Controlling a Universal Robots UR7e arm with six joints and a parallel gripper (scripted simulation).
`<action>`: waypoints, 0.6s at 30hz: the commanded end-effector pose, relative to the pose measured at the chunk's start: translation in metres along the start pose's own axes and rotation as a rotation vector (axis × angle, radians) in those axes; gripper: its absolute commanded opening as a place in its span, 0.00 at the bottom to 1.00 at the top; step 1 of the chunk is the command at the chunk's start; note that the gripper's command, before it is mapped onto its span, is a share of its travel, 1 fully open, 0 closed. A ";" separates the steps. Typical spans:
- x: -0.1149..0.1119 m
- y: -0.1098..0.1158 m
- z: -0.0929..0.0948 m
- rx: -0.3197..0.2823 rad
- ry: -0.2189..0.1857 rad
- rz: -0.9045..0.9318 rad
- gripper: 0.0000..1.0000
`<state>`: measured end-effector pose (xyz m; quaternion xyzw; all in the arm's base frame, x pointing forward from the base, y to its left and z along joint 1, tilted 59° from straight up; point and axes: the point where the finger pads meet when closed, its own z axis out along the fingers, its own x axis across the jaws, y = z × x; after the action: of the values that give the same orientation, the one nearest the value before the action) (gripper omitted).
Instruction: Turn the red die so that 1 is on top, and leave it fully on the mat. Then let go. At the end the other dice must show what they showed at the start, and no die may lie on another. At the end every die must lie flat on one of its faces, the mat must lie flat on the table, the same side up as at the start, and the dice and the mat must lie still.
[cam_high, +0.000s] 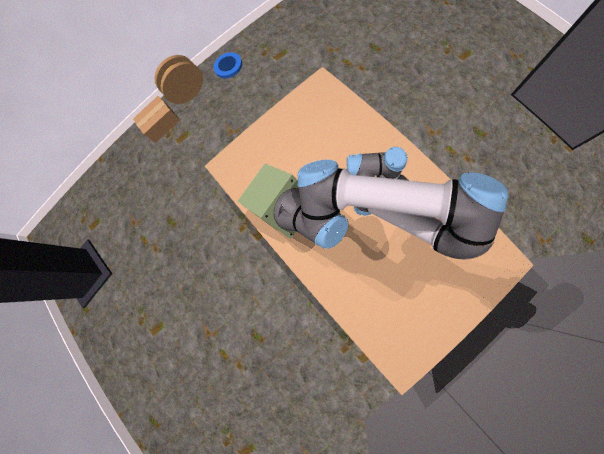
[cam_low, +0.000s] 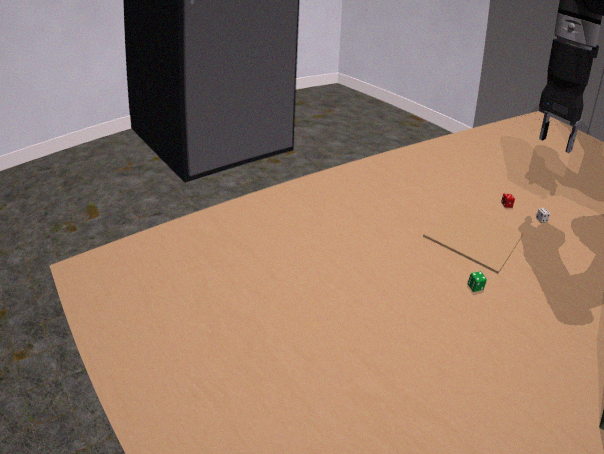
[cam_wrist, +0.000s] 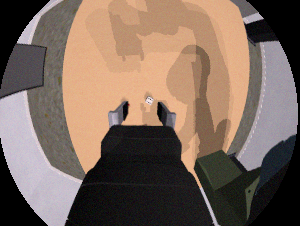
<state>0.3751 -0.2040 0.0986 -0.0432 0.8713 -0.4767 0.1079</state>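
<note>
The red die (cam_low: 507, 200) lies flat on the thin tan mat (cam_low: 475, 237), which shows only by its dark edge lines on the table (cam_low: 300, 325) (cam_high: 320, 110). The white die (cam_low: 542, 215) (cam_wrist: 150, 100) lies close to the mat's right edge, and the green die (cam_low: 477, 281) lies on the table in front of the mat's near corner. My gripper (cam_low: 556, 143) (cam_wrist: 142, 107) is open and empty, hanging well above the table behind the red and white dice. In the wrist view the white die shows far below, between the fingers. In the top view the arm hides the dice and the gripper.
The arm's green base plate (cam_high: 262, 192) (cam_wrist: 226, 182) sits at the table's edge. A tall black cabinet (cam_low: 225, 85) stands on the floor beyond the table. A wooden disc (cam_high: 179, 79), a cardboard box (cam_high: 156, 119) and a blue ring (cam_high: 227, 64) lie on the floor.
</note>
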 end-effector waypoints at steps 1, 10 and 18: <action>0.006 -0.001 0.001 0.009 -0.004 0.044 1.00; 0.009 -0.002 0.001 0.011 -0.004 0.063 1.00; 0.009 -0.002 0.001 0.011 -0.004 0.063 1.00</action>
<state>0.3663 -0.2081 0.0980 -0.0159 0.8695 -0.4778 0.1242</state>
